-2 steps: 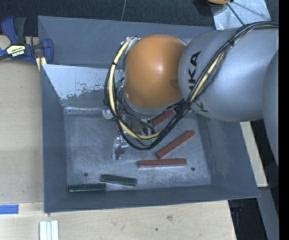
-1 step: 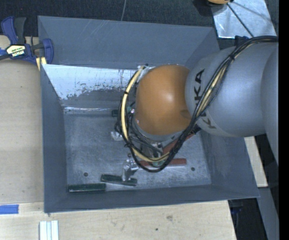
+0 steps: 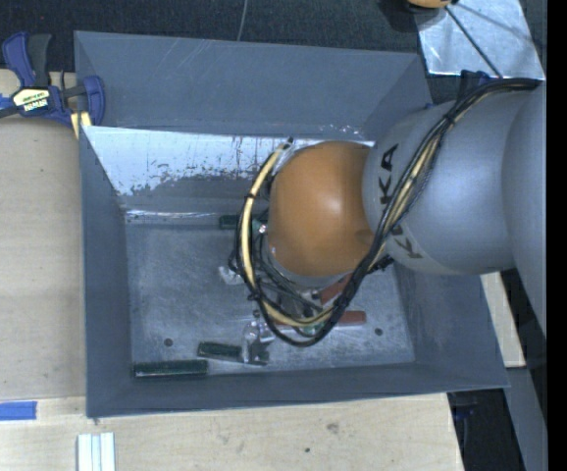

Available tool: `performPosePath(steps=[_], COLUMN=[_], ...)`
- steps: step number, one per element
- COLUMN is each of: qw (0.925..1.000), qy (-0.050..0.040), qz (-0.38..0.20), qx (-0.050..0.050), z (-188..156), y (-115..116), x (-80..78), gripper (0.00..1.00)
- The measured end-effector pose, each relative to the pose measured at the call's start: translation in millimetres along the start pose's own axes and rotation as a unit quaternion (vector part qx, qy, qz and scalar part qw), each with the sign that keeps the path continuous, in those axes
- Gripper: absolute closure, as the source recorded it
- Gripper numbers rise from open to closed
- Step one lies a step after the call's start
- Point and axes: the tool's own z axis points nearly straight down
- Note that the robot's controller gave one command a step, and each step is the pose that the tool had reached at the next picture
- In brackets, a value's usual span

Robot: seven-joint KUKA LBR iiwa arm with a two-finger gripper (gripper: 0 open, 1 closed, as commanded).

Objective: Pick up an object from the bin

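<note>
Grey bin (image 3: 107, 263), camera view: gripper (image 3: 257, 346) low near the front wall, just beside a short dark bar (image 3: 220, 350); long dark stick (image 3: 171, 368) further left. Gripper width: cannot tell. Probably the grasp step; next needs a firm hold on the bar, then a lift.

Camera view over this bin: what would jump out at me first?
The big silver arm with its orange cover and looped cables looms over the middle and right of the grey bin. Its gripper hangs low near the front wall, beside a short dark bar, with a longer dark bar further left.
</note>
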Motion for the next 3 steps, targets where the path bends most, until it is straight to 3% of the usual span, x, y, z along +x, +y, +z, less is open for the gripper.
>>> performPosePath(steps=[1, 2, 3], qw=[0.9968, 0.9978, 0.998], qy=[-0.0027, -0.0246, -0.0236], qz=[0.08, 0.062, 0.059], qx=[0.0, -0.004, -0.003], z=[65.7, 68.1, 67.6], y=[2.0, 0.6, 0.5], x=[0.1, -10.2, -9.0], gripper=[0.0, 1.0, 1.0])
